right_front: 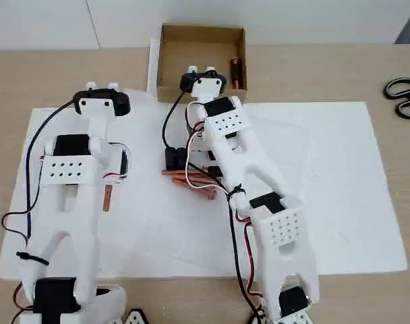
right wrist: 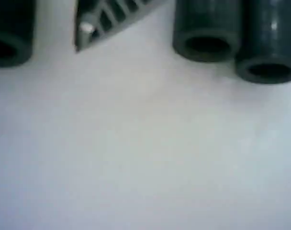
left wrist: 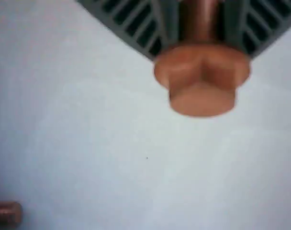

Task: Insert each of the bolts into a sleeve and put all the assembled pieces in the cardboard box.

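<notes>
Left wrist view has the left claw (left wrist: 198,21) closed on a copper bolt (left wrist: 201,81). It grips the shank, and the hexagonal head juts out past the ribbed fingers (left wrist: 131,19) above the white sheet (left wrist: 112,158). A loose bolt's end (left wrist: 4,212) lies well apart on that sheet. In the high view the held bolt hangs beside the left arm (right_front: 73,169), clear of the sheet.

The right arm (right_front: 225,125) stretches toward the middle of the sheet, where dark sleeves (right_front: 174,158) sit just beside a heap of loose bolts (right_front: 191,179). The right wrist view puts the right claw (right wrist: 103,20) close over 3 sleeves, 1 apart (right wrist: 6,43) and 2 touching (right wrist: 207,40). Whether that claw is wide or narrow I cannot tell.

The cardboard box (right_front: 166,61) stands on the tabletop (right_front: 56,74) beyond the sheet, with 1 copper-and-dark piece (right_front: 237,71) inside.

The step in hand looks like fetching a sleeve to meet the held bolt. It would go best to take the lone sleeve around its middle, leaving its bore open. The bore should then line up squarely with the shank before pushing. With the grip so near the head, the shank's free end must face the sleeve.
</notes>
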